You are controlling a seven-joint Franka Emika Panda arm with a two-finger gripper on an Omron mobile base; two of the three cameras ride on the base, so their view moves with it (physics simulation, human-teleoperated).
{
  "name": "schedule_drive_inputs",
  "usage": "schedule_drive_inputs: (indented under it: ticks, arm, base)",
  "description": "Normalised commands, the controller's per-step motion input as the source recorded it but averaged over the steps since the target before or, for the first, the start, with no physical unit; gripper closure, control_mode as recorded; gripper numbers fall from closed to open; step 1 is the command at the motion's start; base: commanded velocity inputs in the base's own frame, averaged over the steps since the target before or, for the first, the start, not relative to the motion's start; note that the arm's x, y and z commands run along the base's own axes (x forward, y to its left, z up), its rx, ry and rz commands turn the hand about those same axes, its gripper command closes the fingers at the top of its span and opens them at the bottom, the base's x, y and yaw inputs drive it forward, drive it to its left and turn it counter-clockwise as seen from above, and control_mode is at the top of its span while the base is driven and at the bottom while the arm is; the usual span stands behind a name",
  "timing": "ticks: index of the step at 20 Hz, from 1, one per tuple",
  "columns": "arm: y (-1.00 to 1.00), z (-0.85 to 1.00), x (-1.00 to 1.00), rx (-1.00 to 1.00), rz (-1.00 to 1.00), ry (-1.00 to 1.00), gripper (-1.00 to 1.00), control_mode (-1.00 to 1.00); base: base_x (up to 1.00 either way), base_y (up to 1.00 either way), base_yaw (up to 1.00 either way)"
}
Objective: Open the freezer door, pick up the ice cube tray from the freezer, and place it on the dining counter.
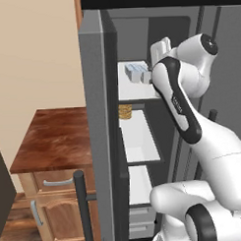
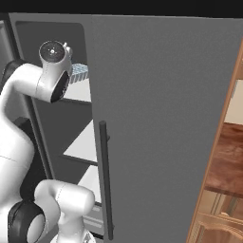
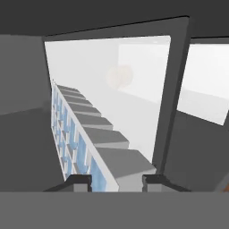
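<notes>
While gridded with pale-blue cubes, the ice cube tray (image 3: 85,134) seems pinched between narrow dark fingers (image 3: 80,182).

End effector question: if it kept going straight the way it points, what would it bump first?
Probably the ice cube tray, already between the end effector fingertips. Beyond it lies the white freezer shelf.
</notes>
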Motion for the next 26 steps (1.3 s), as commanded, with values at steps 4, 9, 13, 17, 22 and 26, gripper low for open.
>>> schedule_drive_inputs:
  ticks: [4,9,13,17,22,26]
  arm:
    - [-0.04,0.21,-0.69,0.0,0.11,0.0,1.0,-1.0]
    - [-0.15,0.19,-0.84,0.0,0.08,0.0,1.0,-1.0]
    - [-0.13,0.12,-0.98,0.0,0.05,0.0,1.0,-1.0]
    - [0.0,0.04,-0.96,0.0,0.01,-0.02,1.0,-1.0]
    - [-0.01,0.05,-0.72,0.0,0.0,-0.06,1.0,-1.0]
    - [-0.07,0.0,-0.19,0.0,0.0,0.0,1.0,-1.0]
  base:
    - [0.0,0.0,0.0]
    - [0.0,0.0,0.0]
    - [0.0,0.0,0.0]
    - [0.0,0.0,0.0]
    - [0.0,0.0,0.0]
    - [0.0,0.0,0.0]
